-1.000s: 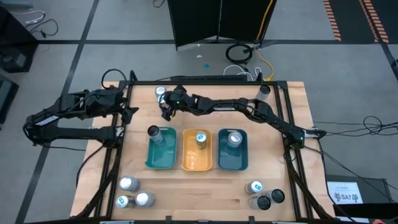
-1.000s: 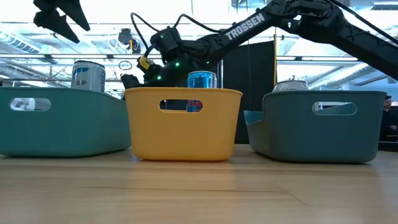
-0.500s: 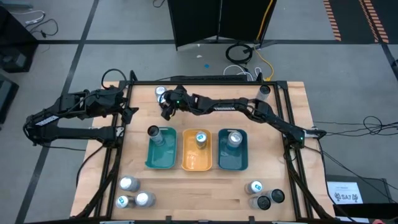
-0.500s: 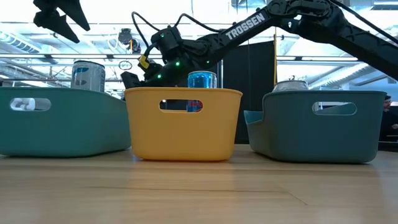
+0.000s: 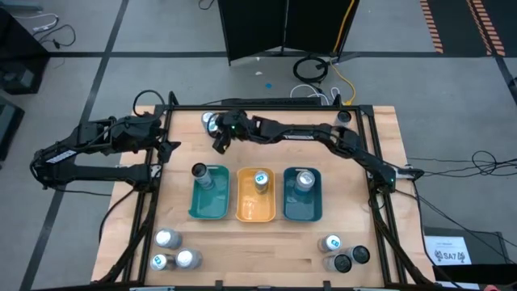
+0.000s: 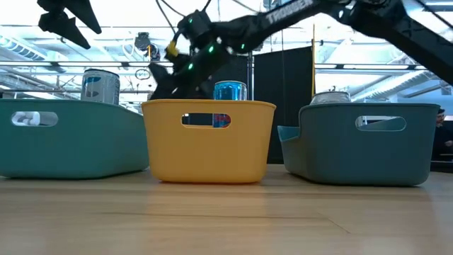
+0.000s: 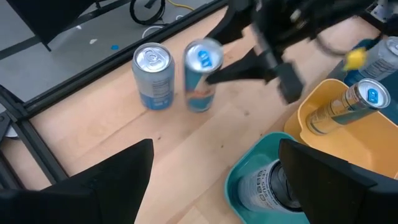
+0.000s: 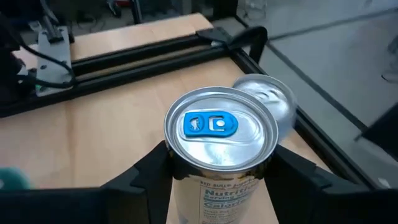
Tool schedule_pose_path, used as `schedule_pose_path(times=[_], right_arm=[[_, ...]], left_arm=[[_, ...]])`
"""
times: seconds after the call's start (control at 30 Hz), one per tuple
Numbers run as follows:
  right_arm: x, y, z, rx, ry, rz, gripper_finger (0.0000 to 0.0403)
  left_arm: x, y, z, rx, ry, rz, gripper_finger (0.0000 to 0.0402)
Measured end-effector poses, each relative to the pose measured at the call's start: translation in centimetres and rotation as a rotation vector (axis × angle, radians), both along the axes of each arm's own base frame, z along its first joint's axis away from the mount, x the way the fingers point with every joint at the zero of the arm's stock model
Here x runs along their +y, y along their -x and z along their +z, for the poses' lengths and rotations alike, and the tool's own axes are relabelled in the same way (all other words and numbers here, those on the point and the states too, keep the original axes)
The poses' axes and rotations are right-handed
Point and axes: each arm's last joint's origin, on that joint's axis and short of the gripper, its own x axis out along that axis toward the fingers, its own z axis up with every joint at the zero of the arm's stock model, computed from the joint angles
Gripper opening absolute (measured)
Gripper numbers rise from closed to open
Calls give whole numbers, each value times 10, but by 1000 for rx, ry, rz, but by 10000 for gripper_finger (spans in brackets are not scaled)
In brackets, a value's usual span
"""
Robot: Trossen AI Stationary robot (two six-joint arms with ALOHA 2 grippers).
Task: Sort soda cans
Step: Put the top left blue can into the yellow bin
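The right claw [image 8: 217, 163] is reaching across the far left part of the light wooden surface [image 5: 266, 238], and it is clenching the slim silver soda can with a blue pull tab [image 8: 221, 146]. In the right wrist view this can is sitting upright between the two dark fingers [image 8: 146, 171], which are pressing on its opposite sides below the rim. From the left wrist view the same can [image 7: 201, 74] is hanging off the surface just beside a silver-topped light blue soda can [image 7: 153, 76], the two close together but apart. In the high view both cans are near the surface's far edge, behind the teal rectangular plastic tray [image 5: 209, 194].

The left claw [image 5: 168, 147] is hovering at the left edge of the surface with its fingers spread wide and holding nothing, well apart from the clenched can.

The teal tray is carrying one upright silver can [image 5: 199, 172]; the orange rectangular plastic tray [image 5: 257, 204] is carrying a slim blue-tabbed can [image 5: 261, 180]; the blue rectangular plastic tray [image 5: 303, 202] is carrying a silver-topped can [image 5: 304, 179]. Three silver cans [image 5: 173, 251] are clustering at the near left corner, and three more cans [image 5: 342, 253], two of them dark, are clustering at the near right corner.
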Motion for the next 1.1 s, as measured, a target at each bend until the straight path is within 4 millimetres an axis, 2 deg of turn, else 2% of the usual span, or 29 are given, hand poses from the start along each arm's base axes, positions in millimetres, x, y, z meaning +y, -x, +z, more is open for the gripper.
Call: schedule_pose_path(times=[0.1,0.3,0.4,0.5,0.6,0.73,0.9,1.0,1.1], right_arm=[[4,12,23,27,-29,-13,193],[20,50,88,52,-66,-21,200],[39,66,112,67,-74,-15,199],[66,78,125,90,-47,-22,200],[92,97,126,131,-15,-53,200],[117,118,121,33,13,-97,202],[128,140,104,-166,-34,-67,203],[133,145,89,-181,-69,-33,203],[139,146,85,-148,-55,6,203]], left_arm=[[0,0,0,3,0,-1,354],[0,0,0,5,0,-1,354],[0,0,0,5,0,-1,354],[0,0,0,5,0,-1,354],[0,0,0,5,0,-1,355],[0,0,0,5,0,-1,354],[0,0,0,5,0,0,354],[0,0,0,4,1,0,355],[0,0,0,4,2,0,354]])
